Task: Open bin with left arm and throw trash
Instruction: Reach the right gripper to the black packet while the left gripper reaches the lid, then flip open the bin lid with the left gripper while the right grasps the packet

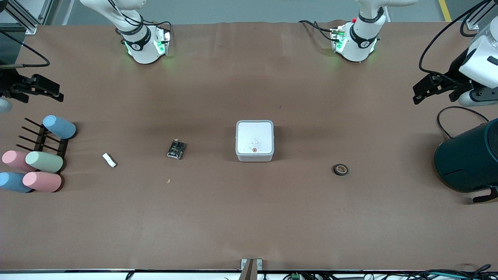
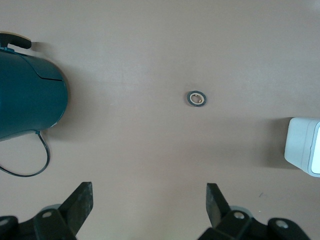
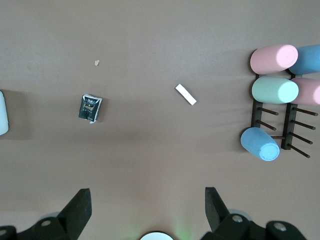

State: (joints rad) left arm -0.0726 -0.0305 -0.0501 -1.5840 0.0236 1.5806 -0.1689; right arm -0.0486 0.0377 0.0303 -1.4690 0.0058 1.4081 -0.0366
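The white square bin stands mid-table with its lid shut and the orange dot on the lid. Its edge shows in the left wrist view. The black wrapper and the white scrap lie toward the right arm's end; both show in the right wrist view, the wrapper and the scrap. The black tape ring lies toward the left arm's end. My left gripper is open and empty over the left arm's end of the table. My right gripper is open and empty over the right arm's end.
A large dark teal cylinder with a cable lies at the left arm's end. Several pastel cylinders sit on a black peg rack at the right arm's end. A tiny crumb lies near the wrapper.
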